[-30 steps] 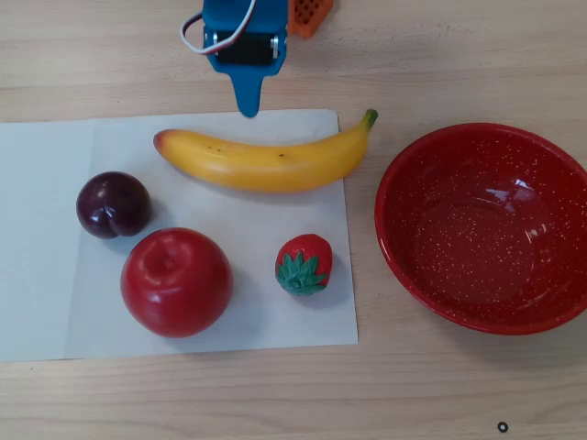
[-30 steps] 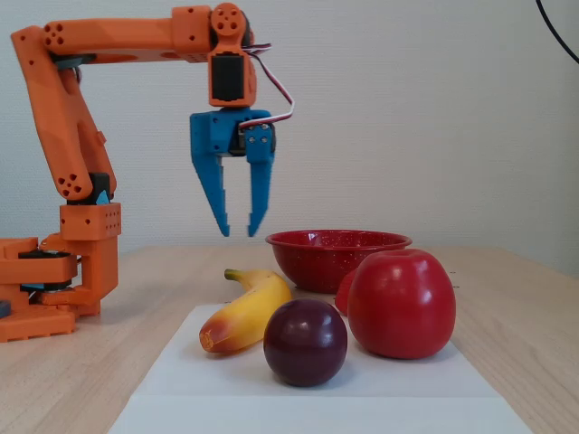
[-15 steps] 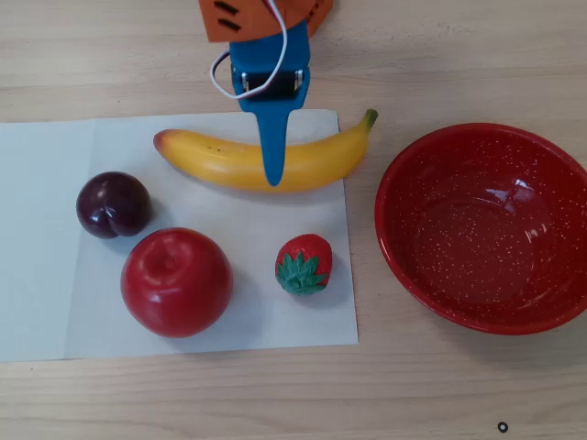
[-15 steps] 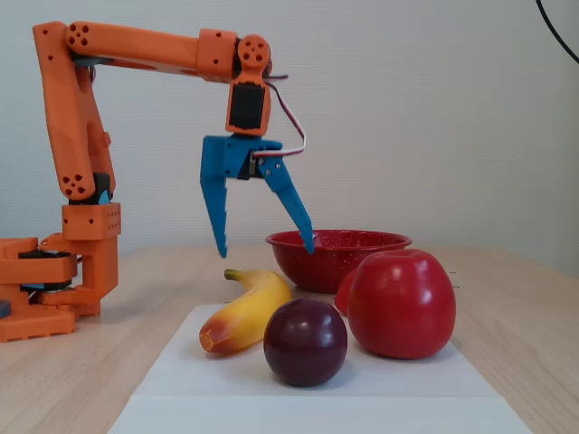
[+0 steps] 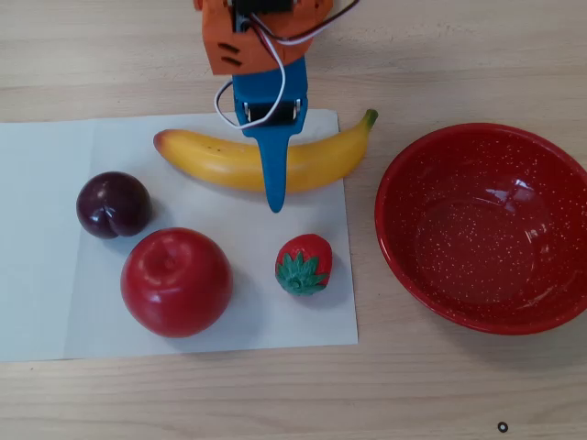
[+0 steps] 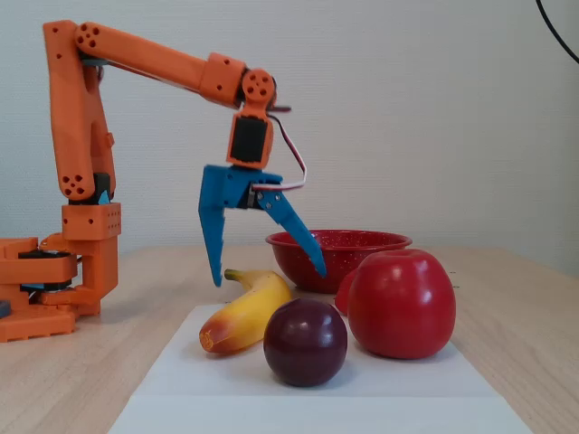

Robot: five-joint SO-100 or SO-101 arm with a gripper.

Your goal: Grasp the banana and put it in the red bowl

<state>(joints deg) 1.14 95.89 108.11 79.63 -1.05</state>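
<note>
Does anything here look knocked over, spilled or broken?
Nothing stands out. The banana, plum, apple and strawberry lie whole on the white paper; the red bowl sits upright and empty beside it. The open gripper hangs over the banana, not touching it.

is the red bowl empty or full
Empty: the overhead view shows the red bowl with a bare speckled bottom; the banana lies on the paper.

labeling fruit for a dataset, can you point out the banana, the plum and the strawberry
banana (image 5: 202, 160), overhead view, on its yellow body left of the gripper
plum (image 5: 112, 203), overhead view, middle of its dark skin
strawberry (image 5: 304, 263), overhead view, where red flesh meets green leaves
</note>
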